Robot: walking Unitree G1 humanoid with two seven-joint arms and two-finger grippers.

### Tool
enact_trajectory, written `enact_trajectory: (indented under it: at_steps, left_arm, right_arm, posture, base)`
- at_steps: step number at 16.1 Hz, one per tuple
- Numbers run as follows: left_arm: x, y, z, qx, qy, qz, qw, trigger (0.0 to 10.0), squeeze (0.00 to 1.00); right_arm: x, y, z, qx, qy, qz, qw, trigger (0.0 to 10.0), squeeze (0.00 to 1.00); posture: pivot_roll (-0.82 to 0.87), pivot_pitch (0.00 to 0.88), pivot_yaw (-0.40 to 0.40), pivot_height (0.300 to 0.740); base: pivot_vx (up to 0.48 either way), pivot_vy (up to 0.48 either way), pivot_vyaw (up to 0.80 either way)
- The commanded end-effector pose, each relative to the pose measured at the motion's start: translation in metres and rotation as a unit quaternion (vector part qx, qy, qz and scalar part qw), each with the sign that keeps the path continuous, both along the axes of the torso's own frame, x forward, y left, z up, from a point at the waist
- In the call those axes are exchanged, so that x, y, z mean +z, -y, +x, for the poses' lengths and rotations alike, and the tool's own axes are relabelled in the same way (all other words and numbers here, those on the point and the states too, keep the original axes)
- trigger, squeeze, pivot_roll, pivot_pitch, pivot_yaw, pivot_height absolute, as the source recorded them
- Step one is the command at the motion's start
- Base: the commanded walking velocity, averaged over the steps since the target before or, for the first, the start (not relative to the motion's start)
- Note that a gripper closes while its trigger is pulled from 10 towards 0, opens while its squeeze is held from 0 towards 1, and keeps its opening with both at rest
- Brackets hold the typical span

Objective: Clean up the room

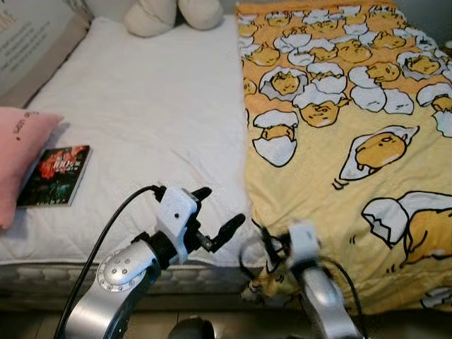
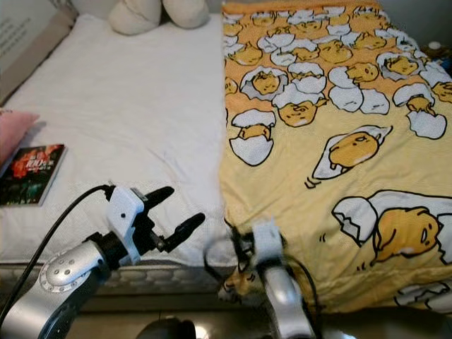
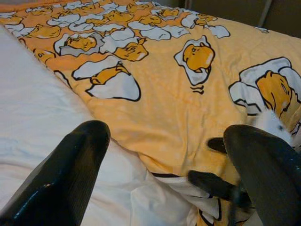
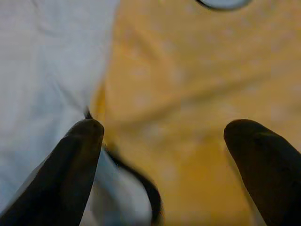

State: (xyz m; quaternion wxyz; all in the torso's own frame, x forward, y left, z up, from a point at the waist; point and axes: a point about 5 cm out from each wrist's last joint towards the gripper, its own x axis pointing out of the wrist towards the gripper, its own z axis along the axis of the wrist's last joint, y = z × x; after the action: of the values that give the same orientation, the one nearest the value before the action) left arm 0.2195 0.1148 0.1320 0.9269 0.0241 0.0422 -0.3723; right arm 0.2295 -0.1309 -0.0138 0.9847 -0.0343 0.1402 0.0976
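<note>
Bedroom, seen from the foot of a bed (image 1: 141, 120) with a white mattress cover. Item one: yellow blanket (image 1: 339, 141) printed with egg characters, spread over the bed's right half, its near left corner bunched at the foot edge. I see my right gripper (image 4: 164, 141) at that corner, fingers spread wide over the seam between yellow cloth and white sheet, nothing between them. My left gripper (image 1: 212, 215) hovers just beside it over the white sheet, fingers (image 3: 70, 174) likewise wide apart and empty. Item two: book (image 1: 55, 175) with a dark red cover, flat on the left side, touching a pink pillow (image 1: 21, 155). Item three: cream plush toy (image 1: 173, 14) at the head of the bed.
</note>
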Motion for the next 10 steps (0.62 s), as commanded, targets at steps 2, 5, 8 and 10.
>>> enact_trajectory:
  at_steps: [2, 5, 8, 10]
  left_arm:
    - [0.002, -0.007, -0.002, 0.009, 0.001, 0.009, 1.0, 10.0, 0.0]
    - [0.002, -0.009, -0.003, -0.002, -0.002, 0.017, 1.0, 10.0, 0.0]
    - [0.003, -0.009, -0.002, -0.01, -0.002, 0.022, 1.0, 10.0, 0.0]
    - [0.004, -0.011, 0.001, -0.011, 0.0, 0.028, 1.0, 10.0, 0.0]
  right_arm:
    - [-0.008, 0.004, -0.011, -0.009, -0.012, -0.013, 1.0, 10.0, 0.0]
    - [-0.035, -0.003, -0.023, 0.009, -0.109, 0.002, 0.994, 10.0, 0.0]
    - [-0.041, -0.002, -0.018, -0.002, -0.147, -0.001, 0.989, 10.0, 0.0]
    - [-0.048, -0.008, -0.017, 0.013, -0.197, 0.009, 0.98, 10.0, 0.0]
  posture:
    - [0.14, 0.089, 0.1, 0.74]
    - [0.15, 0.094, 0.124, 0.74]
    - [0.15, 0.094, 0.142, 0.74]
    - [0.16, 0.089, 0.14, 0.74]
  base:
    - [0.0, 0.0, 0.0]
    - [0.0, 0.0, 0.0]
    - [0.0, 0.0, 0.0]
    - [0.0, 0.0, 0.0]
